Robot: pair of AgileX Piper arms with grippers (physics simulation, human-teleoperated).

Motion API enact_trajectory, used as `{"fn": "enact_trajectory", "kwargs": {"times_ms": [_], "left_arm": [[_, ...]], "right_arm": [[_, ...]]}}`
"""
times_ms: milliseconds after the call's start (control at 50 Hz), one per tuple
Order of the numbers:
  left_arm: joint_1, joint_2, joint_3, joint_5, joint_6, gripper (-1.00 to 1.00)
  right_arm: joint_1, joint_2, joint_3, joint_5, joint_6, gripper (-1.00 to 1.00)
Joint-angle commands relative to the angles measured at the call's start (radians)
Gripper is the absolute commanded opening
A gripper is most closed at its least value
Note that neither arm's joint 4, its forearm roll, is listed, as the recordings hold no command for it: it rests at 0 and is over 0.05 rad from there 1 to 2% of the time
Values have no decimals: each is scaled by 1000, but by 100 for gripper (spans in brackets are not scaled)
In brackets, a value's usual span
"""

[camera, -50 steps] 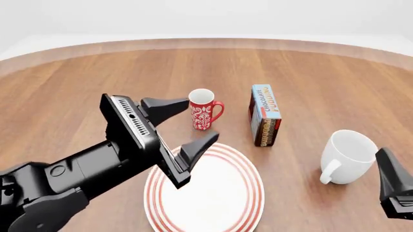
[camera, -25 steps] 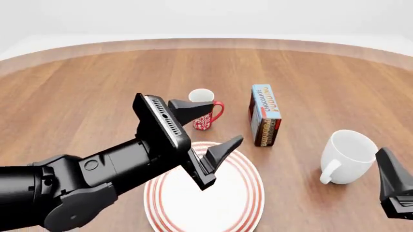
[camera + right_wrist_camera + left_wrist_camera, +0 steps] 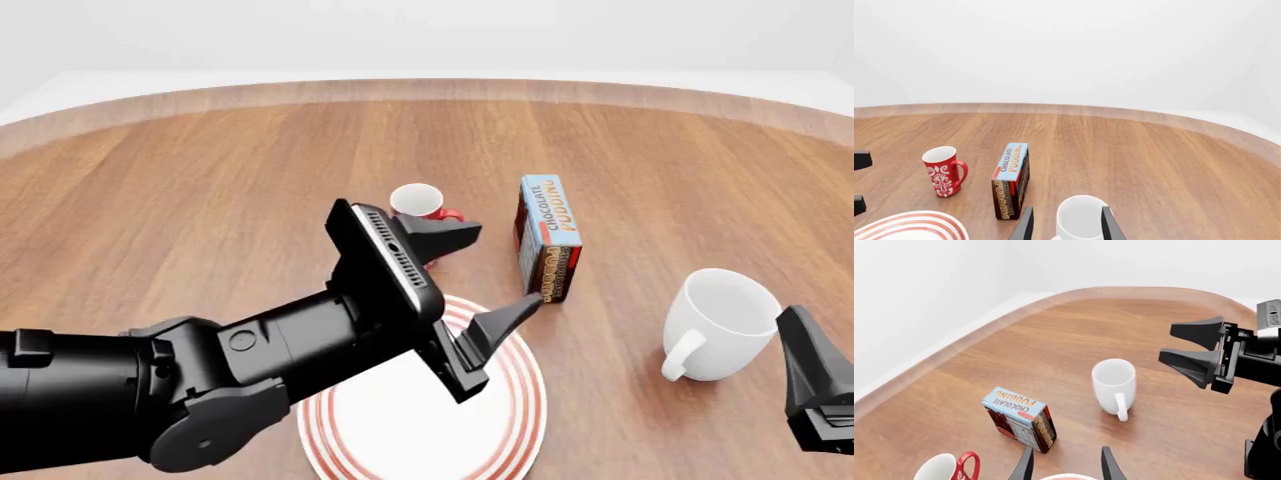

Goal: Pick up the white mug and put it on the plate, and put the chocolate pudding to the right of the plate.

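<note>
**A:** ok so going left to right: the left pincer [image 3: 470, 275] is wide open with nothing in it, hanging over the plate [image 3: 514, 415] with the red mug [image 3: 419, 202] peeking out just behind it. The chocolate pudding [image 3: 549, 238] stands upright just right of that pincer, long side running away from the arms.

**B:** and the white mug [image 3: 721, 322]?

**A:** further right on the tabletop, upright, handle toward the arms, well apart from the plate. The right pincer [image 3: 1064, 226] is way nearer; in its wrist view the mug sits right between its tips. Spread open, holding nothing.

**B:** anything changed from a second ago?

**A:** the left arm swung rightward toward the pudding box. Right arm, mug and box haven't budged.
</note>
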Motion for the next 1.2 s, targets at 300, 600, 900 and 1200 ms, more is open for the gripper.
{"fn": "enact_trajectory", "kwargs": {"times_ms": [300,600,900,1200], "left_arm": [[-42,99,-52,-13,-23,100],[-59,166,-80,-21,-42,100],[-74,216,-127,-12,-51,100],[-91,276,-166,-22,-73,100]], "right_arm": [[-1,0,-1,0,2,100],[0,0,-1,-1,1,100],[1,0,-1,-2,2,100],[2,0,-2,-2,2,100]]}}
